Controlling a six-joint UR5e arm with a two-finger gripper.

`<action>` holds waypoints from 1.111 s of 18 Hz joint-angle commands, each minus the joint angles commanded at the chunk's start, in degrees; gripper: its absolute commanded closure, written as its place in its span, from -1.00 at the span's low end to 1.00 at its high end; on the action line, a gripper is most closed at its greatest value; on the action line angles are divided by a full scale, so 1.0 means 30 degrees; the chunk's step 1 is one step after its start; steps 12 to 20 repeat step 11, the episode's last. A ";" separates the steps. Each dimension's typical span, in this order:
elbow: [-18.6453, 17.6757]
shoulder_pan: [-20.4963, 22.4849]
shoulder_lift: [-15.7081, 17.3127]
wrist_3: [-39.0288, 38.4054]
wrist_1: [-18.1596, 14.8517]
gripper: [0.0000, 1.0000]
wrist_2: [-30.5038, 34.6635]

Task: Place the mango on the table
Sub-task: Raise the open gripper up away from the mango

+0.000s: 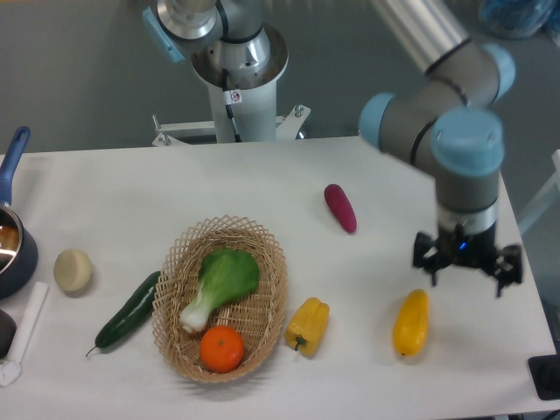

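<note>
1. The gripper (466,273) hangs above the right part of the table (157,188), fingers spread wide and holding nothing.
2. The mango (411,323) lies flat on the table at about 8 o'clock from the gripper, near it but not touching either finger. Its long axis runs roughly 12 to 6 o'clock with a slight tilt.
3. Bare white tabletop surrounds the mango on all sides. The front table edge lies at 6 o'clock from it and the right edge at 3 o'clock, both with visible margin.
4. A dark object (544,377) sits at the front right corner, at 4 o'clock from the mango and clear of it.
5. The yellow bell pepper (307,325) rests at 9 o'clock from the mango, with a gap of open surface between them, just beside the wicker basket (272,245).
6. The purple eggplant (340,207) lies at 10 o'clock from the gripper, well apart.
7. The basket holds a bok choy (220,285) and an orange (221,348).
8. A cucumber (128,309) lies at 9 o'clock from the basket, nearly against its rim.
9. A pale round item (73,270) sits further left; a blue-handled pot (12,231) overlaps the left edge.
</note>
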 joint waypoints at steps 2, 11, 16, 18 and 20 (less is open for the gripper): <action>-0.0351 0.0527 0.0383 0.1819 -0.1199 -1.00 0.0000; -0.1202 0.2519 0.2054 0.5959 -0.2377 -1.00 -0.1665; -0.1202 0.2519 0.2054 0.5959 -0.2377 -1.00 -0.1665; -0.1202 0.2519 0.2054 0.5959 -0.2377 -1.00 -0.1665; -0.1202 0.2519 0.2054 0.5959 -0.2377 -1.00 -0.1665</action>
